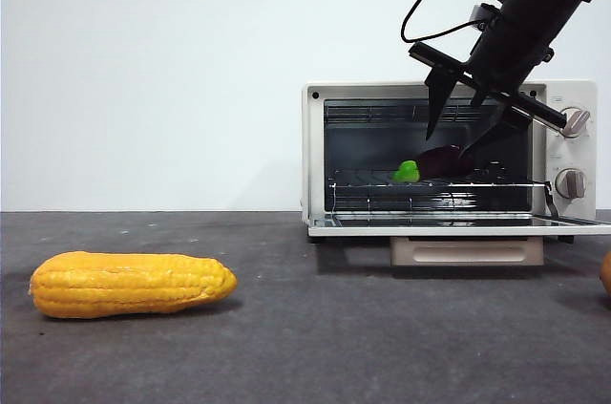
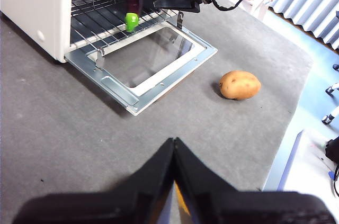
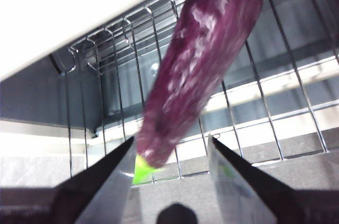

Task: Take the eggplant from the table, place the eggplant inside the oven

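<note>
Just ahead of the right end effector (image 3: 172, 150), on the wire rack inside the oven (image 1: 449, 160), lies the eggplant (image 3: 204, 60). From where I stand, the end effector's two jaws are spread apart and hold nothing; the green stem cap sits near the gap between their tips, closer to one jaw, and the purple body runs away from them, deeper into the oven. Its long axis points roughly straight out from the end effector, tilted a little off the rack wires. In the front view the same end effector (image 1: 468, 132) hangs at the oven mouth, above the let-down door, with the eggplant (image 1: 434, 163) lying on the rack below and beyond its tips. I cannot tell whether either jaw brushes the stem cap; they look apart from it.

To my eye the eggplant is already where the task wants it, so what is left seems to be a clean retreat: the jaws would need to come back out along the line of the eggplant without catching the cap or the rack.

Well away from the left end effector (image 2: 174, 152), which waits over the counter (image 2: 63, 128) with its jaws pressed together, sit the oven door and a potato (image 2: 240, 84). A corn cob (image 1: 131, 284) lies on the counter below the left end effector.
</note>
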